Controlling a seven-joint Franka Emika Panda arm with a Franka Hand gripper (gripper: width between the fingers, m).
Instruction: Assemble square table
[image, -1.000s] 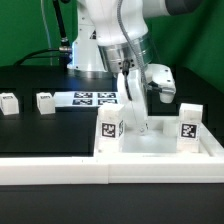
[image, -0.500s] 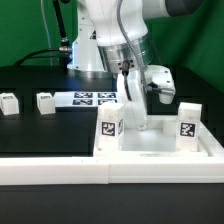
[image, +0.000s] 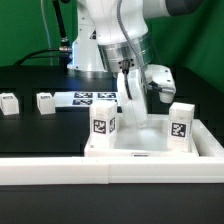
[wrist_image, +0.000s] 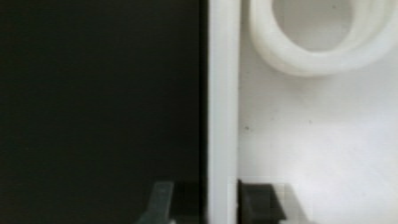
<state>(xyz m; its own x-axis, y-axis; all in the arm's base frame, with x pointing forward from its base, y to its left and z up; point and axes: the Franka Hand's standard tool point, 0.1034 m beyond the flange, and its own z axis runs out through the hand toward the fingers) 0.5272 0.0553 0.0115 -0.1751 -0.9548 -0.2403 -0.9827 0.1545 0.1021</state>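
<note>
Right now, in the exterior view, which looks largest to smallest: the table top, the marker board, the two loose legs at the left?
1. table top, also nearest the camera.
2. marker board.
3. outer loose leg and inner loose leg: alike, not ranked.

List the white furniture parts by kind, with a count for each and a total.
Table top: 1
Loose legs: 2
Standing legs, at the table top's corners: 2
Total: 5

Green backdrop (image: 20, 25) behind a matte black tabletop (image: 40, 130), evenly lit.
</note>
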